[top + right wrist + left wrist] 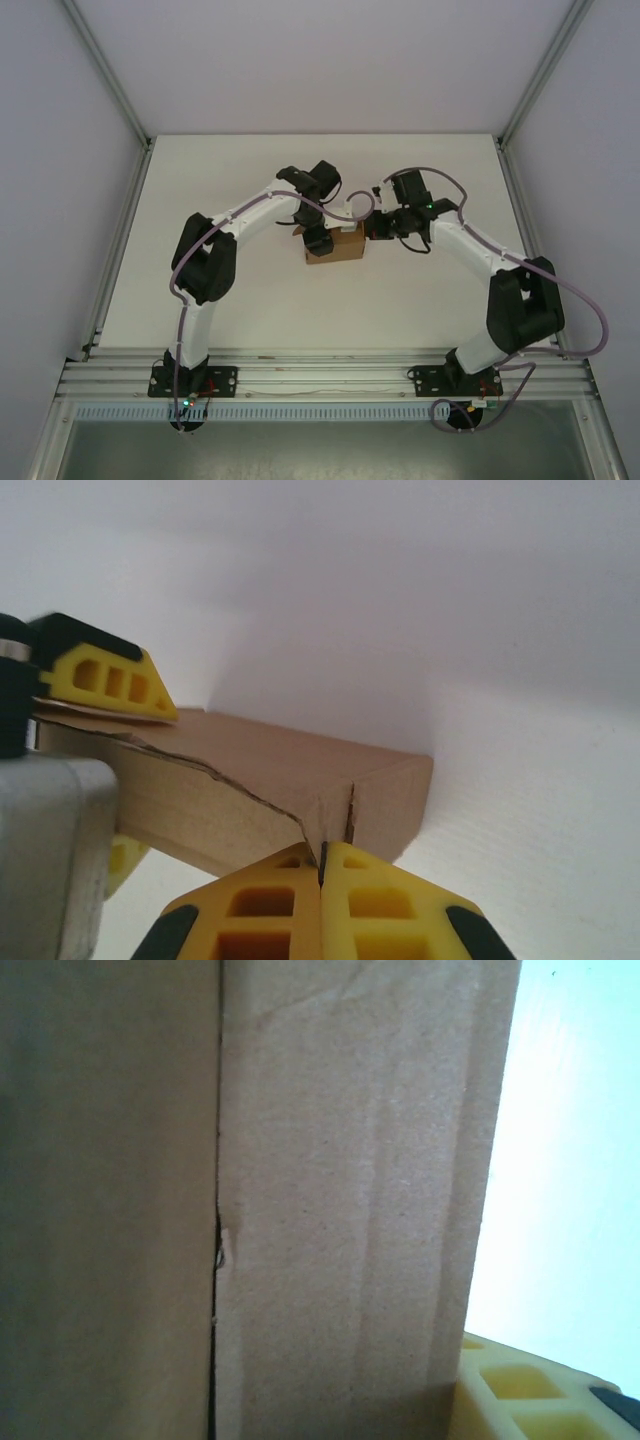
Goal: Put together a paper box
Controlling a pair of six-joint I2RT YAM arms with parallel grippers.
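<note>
The paper box (338, 246) is a small brown cardboard box lying in the middle of the table, with both grippers at it. In the right wrist view the paper box (270, 770) lies on its side with a ragged flap edge running to its near corner. My right gripper (322, 858) is shut, its yellow fingertips pinching that flap edge at the corner. My left gripper (318, 238) grips the box's left end: one of its yellow fingers (105, 678) lies on top and the other shows beneath. The left wrist view is pressed against cardboard (340, 1200), with one yellow finger (525, 1395) at the lower right.
The white table (240, 307) stretches all round the box. Grey enclosure walls and aluminium rails (320, 375) border it. The two arms arch in from the near edge and meet over the box.
</note>
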